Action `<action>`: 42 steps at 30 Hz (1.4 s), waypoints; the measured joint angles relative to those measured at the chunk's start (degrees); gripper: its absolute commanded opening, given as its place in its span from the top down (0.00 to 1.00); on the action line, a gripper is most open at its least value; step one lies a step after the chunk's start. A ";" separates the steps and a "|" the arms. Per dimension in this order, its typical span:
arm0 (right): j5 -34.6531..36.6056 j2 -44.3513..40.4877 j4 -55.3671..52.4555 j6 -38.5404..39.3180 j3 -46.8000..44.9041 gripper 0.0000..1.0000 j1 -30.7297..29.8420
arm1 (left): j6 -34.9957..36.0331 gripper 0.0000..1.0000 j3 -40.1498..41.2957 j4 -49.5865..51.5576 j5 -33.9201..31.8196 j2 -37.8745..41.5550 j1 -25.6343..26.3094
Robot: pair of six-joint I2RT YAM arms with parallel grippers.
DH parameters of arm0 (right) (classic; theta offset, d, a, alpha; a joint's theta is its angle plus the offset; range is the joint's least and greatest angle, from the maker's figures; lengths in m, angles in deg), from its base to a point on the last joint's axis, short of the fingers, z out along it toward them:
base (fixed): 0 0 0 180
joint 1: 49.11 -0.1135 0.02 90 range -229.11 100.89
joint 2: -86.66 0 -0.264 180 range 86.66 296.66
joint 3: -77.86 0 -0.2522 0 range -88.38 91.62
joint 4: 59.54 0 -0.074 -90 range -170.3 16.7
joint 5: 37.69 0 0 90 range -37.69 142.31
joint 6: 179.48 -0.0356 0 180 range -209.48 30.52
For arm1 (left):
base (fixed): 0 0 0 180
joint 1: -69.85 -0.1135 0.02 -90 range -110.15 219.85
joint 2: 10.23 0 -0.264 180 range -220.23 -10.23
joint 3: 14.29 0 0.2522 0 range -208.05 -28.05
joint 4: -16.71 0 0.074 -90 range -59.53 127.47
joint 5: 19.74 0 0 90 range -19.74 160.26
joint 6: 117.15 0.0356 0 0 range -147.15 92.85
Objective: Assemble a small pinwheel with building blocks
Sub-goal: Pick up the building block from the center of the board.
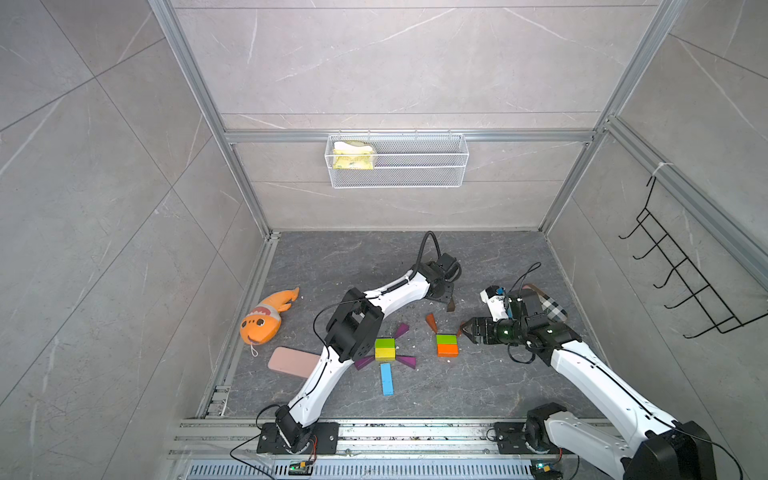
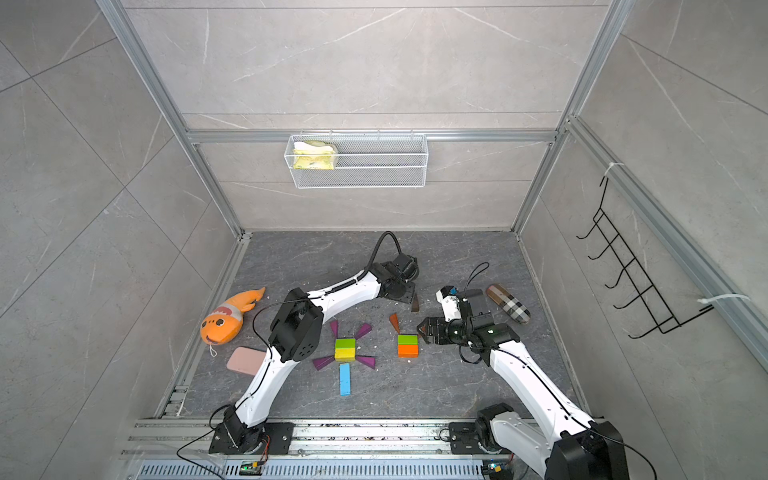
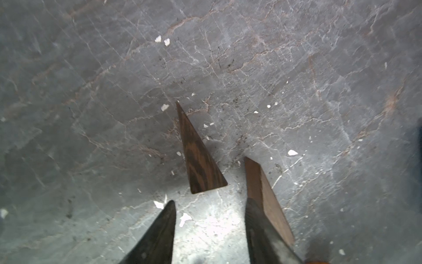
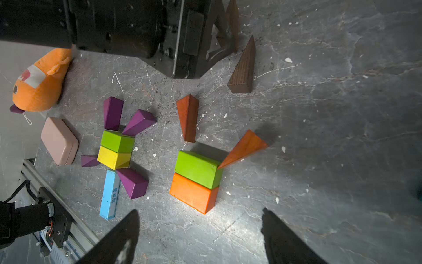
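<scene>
Left gripper [image 3: 210,203] open, empty, beyond the green-orange brick pair [image 4: 196,180]; brown wedge [image 3: 201,157] also beyond the pair, second brown wedge [image 3: 265,189] maybe leaning on a left finger [image 3: 258,224]. Right gripper [image 4: 201,217] wide open, empty, beside the pair; orange wedge [image 4: 244,148] touches the green brick.

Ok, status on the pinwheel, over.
Both open, empty. Left gripper at a brown wedge; right gripper facing the green block and orange block. Orange wedge tip at the green block. Nothing blocking.

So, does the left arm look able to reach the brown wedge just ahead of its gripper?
Probably yes: the brown wedge lies just beyond the open left gripper, with only bare floor between them.
</scene>
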 measured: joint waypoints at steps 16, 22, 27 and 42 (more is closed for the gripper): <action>-1.51 1.81 -0.02 0.00 0.00 0.16 0.00 | -4.00 0.61 -5.03 0.44 -5.27 -4.94 -0.20; -1.68 2.01 -0.02 -0.02 0.00 0.16 0.00 | -3.89 0.78 -4.83 0.46 -5.16 -5.03 -0.46; -1.70 2.01 -0.02 -0.15 0.00 0.16 0.00 | -3.82 0.87 -4.39 -0.79 -3.74 -5.01 -0.87; 1.36 0.00 -1.05 -7.15 -1.49 0.16 0.02 | 8.15 0.93 25.64 -7.37 1.27 20.50 -1.42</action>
